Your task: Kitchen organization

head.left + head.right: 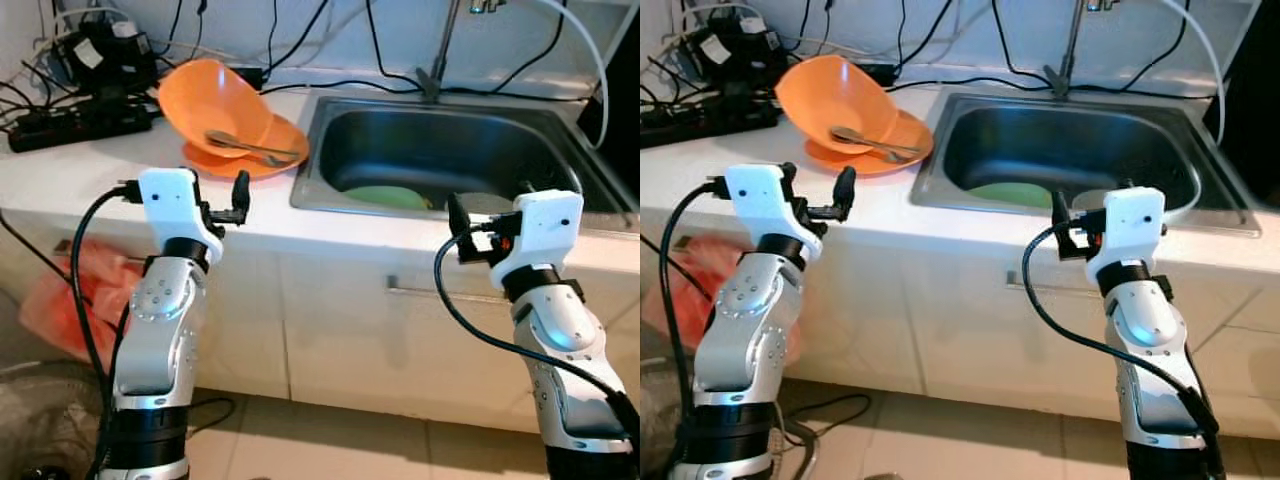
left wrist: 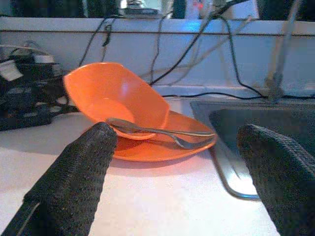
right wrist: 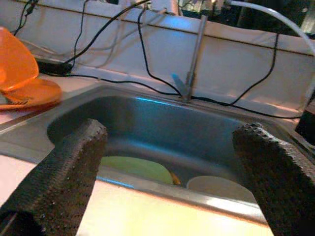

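Looking down from the head camera, the left gripper [image 1: 238, 196] hangs over the front edge of the white counter [image 1: 120, 165], its fingers spread apart and holding nothing. Just beyond it sits an orange plate [image 1: 240, 160] with an orange bowl [image 1: 212, 100] tipped on its side on top, the bowl's open mouth facing the sink [image 1: 450, 150]. A spoon [image 1: 245, 143] and a fork [image 1: 268, 156] lie across the plate, their long axes running from the bowl toward the sink. The right gripper [image 1: 458, 222] hovers at the sink's front rim; from this view its fingers cannot be judged. Ahead of it, down in the basin, lies a green plate [image 1: 385, 197].

Seen from the left wrist, both black fingers [image 2: 74, 182] stand wide apart, with bowl, plate and cutlery straight ahead between them, the spoon's handle and the fork's head reaching toward the sink side.

Seen from the right wrist, the fingers [image 3: 64, 177] are likewise parted and empty. Between them lie the green plate [image 3: 135, 168] and, beside it, a pale round dish [image 3: 221, 189] on the basin floor, with the tap [image 3: 189, 64] rising behind.
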You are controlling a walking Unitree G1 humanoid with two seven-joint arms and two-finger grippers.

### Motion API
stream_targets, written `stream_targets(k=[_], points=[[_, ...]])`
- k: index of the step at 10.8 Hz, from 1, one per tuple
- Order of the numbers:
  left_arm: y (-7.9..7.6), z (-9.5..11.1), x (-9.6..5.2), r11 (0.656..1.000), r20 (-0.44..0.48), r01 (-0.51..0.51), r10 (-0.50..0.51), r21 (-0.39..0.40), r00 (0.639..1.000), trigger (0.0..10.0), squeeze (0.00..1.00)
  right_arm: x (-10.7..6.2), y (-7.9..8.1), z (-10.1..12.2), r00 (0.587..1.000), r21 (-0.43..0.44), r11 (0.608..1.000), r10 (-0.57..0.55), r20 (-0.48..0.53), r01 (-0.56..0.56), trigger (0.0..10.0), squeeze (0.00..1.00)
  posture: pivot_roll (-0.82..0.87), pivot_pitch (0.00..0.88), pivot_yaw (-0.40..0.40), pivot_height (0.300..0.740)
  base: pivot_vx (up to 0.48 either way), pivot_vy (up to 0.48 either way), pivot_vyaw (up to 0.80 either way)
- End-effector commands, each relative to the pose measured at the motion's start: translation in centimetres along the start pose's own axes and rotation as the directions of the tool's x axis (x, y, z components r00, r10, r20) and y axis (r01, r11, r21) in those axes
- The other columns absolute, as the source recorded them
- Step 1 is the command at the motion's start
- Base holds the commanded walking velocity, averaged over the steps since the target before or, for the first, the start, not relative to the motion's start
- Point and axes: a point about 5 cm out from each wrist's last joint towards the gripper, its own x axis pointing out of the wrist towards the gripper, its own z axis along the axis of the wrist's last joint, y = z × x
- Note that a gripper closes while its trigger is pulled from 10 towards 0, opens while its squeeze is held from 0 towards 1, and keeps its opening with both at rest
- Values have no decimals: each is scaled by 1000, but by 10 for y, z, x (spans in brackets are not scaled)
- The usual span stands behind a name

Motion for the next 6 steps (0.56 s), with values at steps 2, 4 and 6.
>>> stream_targets(k=[2, 4, 6], points=[[-3, 1, 1, 1000, 8, 19, -19, -3, 1000, 10000, 0, 1, -1, 1, 1000, 1, 1000, 5, 3, -5, 10000, 0, 95, 0, 20, 740, 0, 0, 0], [-1, 0, 2, 1000, 2, 1, -1, -28, 1000, 10000, 0, 3, -1, 2, 1000, -3, 1000, 7, 6, -7, 10000, 0, 95, 0, 18, 740, 0, 0, 0], [-1, -1, 2, 999, -14, -3, 2, -35, 1000, 10000, 0, 2, -1, 2, 1000, -3, 1000, 8, 6, -8, 10000, 0, 97, 0, 18, 740, 0, 480, 0]])
